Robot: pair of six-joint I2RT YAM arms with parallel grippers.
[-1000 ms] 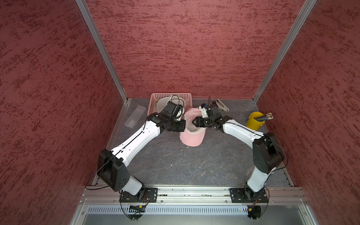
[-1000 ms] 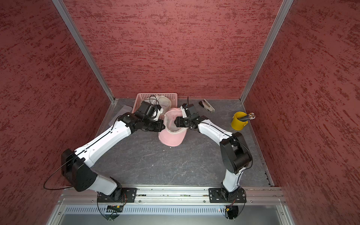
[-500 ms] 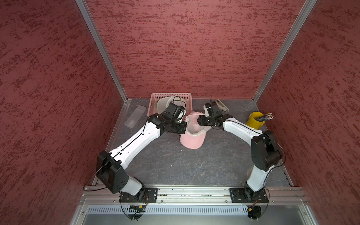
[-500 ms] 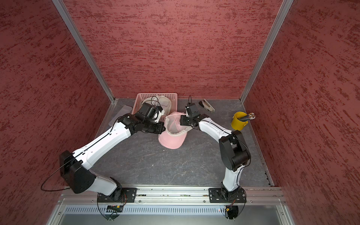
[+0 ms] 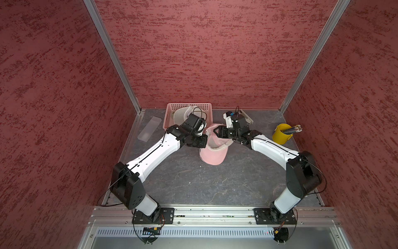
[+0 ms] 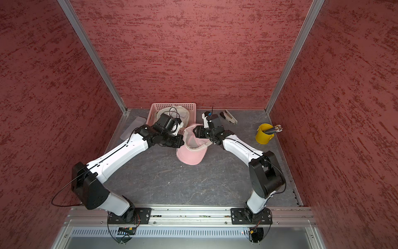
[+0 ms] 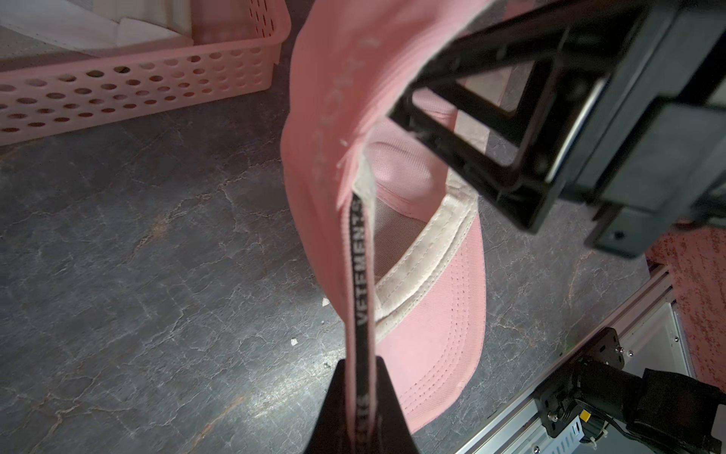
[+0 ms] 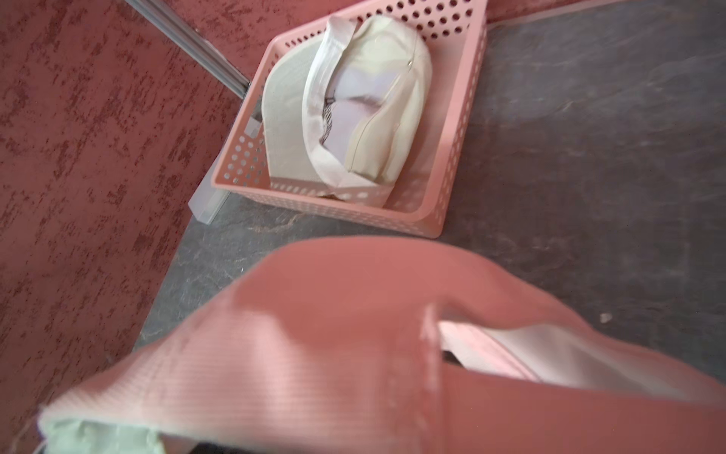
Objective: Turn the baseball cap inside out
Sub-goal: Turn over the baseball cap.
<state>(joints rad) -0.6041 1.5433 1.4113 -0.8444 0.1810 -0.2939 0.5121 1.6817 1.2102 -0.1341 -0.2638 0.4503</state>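
Left gripper (image 7: 360,367) clamps the pink cap (image 5: 214,155) by its rim; right gripper (image 5: 217,132), grip unclear, meets the opposite rim across the crown.

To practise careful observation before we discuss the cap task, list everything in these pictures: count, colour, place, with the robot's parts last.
pink baseball cap: one, pink with whitish lining, mid-table between the grippers
basket: one, pink, back of the table by the wall
second cap: one, cream, inside the basket
clear box: one, translucent, left of the basket
stapler: one, white and black, back of the table
cup: one, yellow, right side of the table
pencils: several, number unclear, in the cup
table: one, dark grey
left gripper: one, black, shut on the cap's strap
right gripper: one, black, at the cap's rear rim, opening unclear
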